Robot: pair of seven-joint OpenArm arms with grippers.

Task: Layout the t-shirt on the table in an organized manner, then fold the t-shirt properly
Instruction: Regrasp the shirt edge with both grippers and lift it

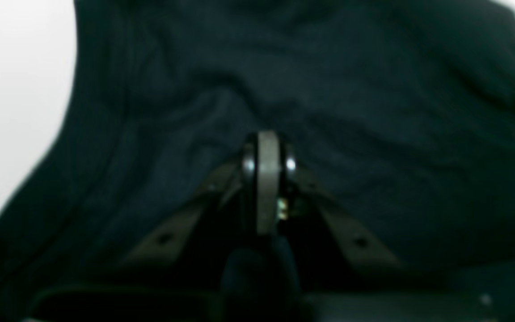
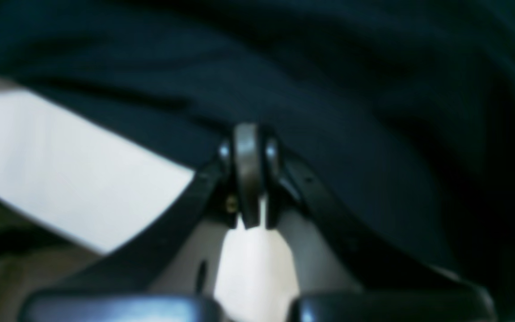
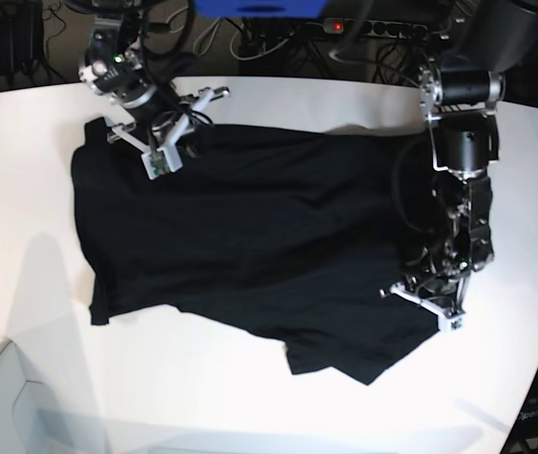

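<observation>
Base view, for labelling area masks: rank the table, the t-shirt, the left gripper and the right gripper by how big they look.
1. table
2. t-shirt
3. left gripper and right gripper: both small and look about alike, so I won't rank them.

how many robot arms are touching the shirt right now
2. The left arm reaches down to the shirt at its edge on the base view's right. The right arm meets it at the far corner on that view's left. None seem hidden.
</observation>
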